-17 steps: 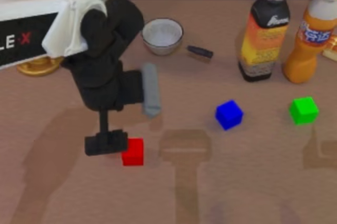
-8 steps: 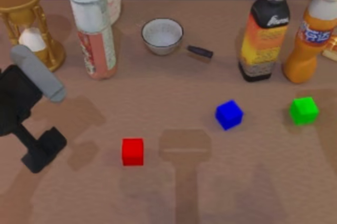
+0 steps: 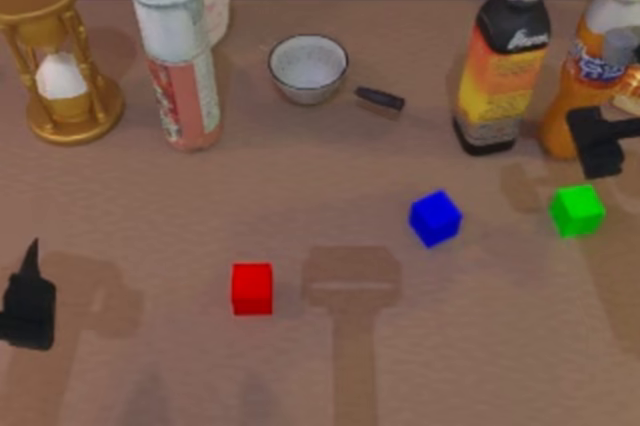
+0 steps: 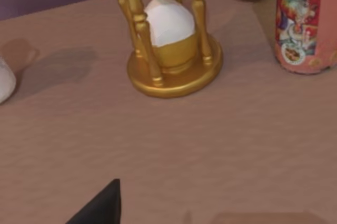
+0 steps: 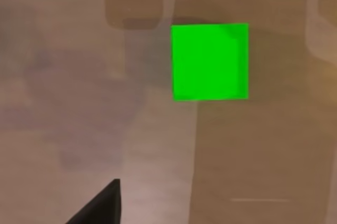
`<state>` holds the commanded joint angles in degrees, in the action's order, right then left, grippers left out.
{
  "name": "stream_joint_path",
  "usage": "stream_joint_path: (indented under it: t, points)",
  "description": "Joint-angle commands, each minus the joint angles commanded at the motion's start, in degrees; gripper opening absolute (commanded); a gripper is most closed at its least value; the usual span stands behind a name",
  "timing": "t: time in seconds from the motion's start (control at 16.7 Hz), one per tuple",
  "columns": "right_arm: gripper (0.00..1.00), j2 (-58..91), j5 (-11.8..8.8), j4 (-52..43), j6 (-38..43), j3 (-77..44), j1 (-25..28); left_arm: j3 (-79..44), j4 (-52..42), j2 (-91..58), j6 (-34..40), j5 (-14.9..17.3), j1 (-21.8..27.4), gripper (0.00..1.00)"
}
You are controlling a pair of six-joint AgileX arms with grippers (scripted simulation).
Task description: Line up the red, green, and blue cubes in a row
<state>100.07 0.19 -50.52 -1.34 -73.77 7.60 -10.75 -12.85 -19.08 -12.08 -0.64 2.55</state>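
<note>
The red cube rests alone on the table, left of centre. The blue cube sits right of centre, turned slightly. The green cube lies near the right edge and fills the upper middle of the right wrist view. My right gripper hovers just behind the green cube, open, with one dark fingertip showing and nothing held. My left gripper is at the table's left edge, far from the red cube, open and empty, with one fingertip in its wrist view.
A gold hourglass and a tall canister stand at the back left. A white bowl and a small dark object lie at the back middle. A dark bottle and an orange bottle stand behind the green cube.
The left arm let go beside the red cube and drew back to the left edge. The right gripper came into view at the right, behind the green cube. The cubes stayed put.
</note>
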Motion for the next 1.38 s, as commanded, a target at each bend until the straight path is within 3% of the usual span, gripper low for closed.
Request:
stream_joint_path:
  t: [0.36, 0.84, 1.38]
  points:
    - [1.00, 18.58, -0.04, -9.32, -0.14, -16.04, 1.44, 9.81, 11.24, 16.63, 10.65, 0.55, -3.38, 1.00]
    - [1.00, 20.94, -0.06, -10.09, -0.19, -17.91, 1.33, 10.75, 12.85, 19.08, 12.08, 0.64, -3.69, 1.00]
    - [1.00, 27.87, 0.00, 4.79, 0.00, -9.94, 1.69, 10.75, 12.85, 19.08, 12.08, 0.64, -3.69, 1.00]
